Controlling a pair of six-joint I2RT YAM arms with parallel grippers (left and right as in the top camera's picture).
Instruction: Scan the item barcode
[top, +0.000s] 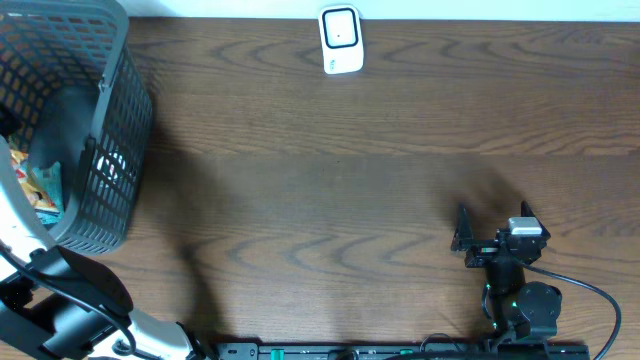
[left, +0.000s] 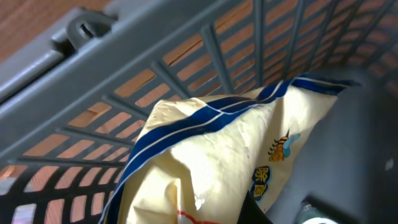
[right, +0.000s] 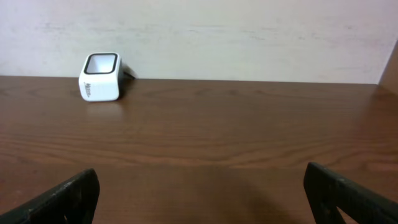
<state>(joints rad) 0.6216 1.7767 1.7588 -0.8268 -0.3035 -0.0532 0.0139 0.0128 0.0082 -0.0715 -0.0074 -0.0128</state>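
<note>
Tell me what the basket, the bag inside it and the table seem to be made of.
Basket: grey moulded plastic, matte, with lattice walls. Bag: thin plastic film, probably, glossy and creased, with print. Table: dark wood or wood-look laminate, grain showing, low sheen.

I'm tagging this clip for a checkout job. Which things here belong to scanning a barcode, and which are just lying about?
For the job:
- yellow packet, inside the basket
- scanner, at the table's far edge

Lying about:
- other items in the basket
- right gripper, open and holding nothing
</note>
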